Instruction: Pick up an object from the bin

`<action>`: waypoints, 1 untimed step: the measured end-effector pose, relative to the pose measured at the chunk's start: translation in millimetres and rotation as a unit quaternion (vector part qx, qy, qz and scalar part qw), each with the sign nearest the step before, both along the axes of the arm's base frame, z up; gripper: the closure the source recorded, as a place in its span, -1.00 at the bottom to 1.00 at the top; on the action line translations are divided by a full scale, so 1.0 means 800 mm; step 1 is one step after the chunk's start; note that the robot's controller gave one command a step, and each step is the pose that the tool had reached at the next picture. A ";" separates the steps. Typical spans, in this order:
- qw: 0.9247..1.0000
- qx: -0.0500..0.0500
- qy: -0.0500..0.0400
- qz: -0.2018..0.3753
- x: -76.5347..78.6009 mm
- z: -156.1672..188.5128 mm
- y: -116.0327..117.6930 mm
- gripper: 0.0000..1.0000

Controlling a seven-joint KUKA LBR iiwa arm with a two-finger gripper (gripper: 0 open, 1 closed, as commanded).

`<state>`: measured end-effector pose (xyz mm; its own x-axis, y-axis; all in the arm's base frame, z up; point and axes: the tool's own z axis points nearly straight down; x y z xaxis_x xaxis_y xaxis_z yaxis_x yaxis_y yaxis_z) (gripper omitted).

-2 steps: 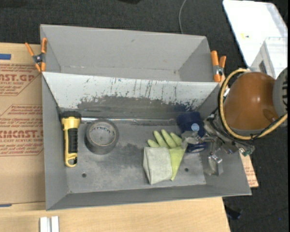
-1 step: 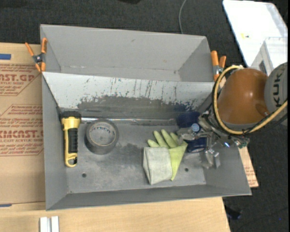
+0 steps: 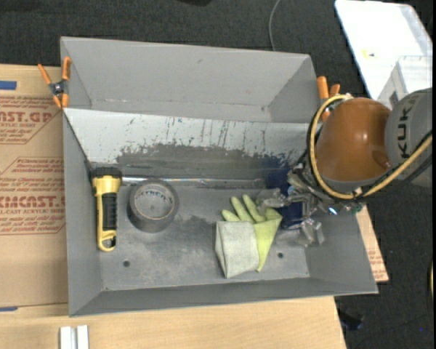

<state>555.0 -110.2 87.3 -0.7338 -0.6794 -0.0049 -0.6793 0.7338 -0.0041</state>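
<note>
My gripper hangs low at the right side of the bin, under the orange dome. Its fingers stand open, one by the glove's fingertips and the other nearer the bin's right wall. A yellow-green rubber glove with a grey cuff lies just left of it on the bin floor. The glove's upper right edge lies beside the fingers, and nothing shows held between them.
A grey roll of tape lies flat left of the glove. A yellow and black flashlight-like tool lies along the left wall. The arm and its looped cables crowd the bin's right side.
</note>
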 end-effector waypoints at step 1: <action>1.000 0.001 0.000 -0.017 0.029 -0.012 0.010 -1.00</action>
<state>577.9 -102.2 77.6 -0.7564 -0.6541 -0.0072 -0.6541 0.7564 -0.0022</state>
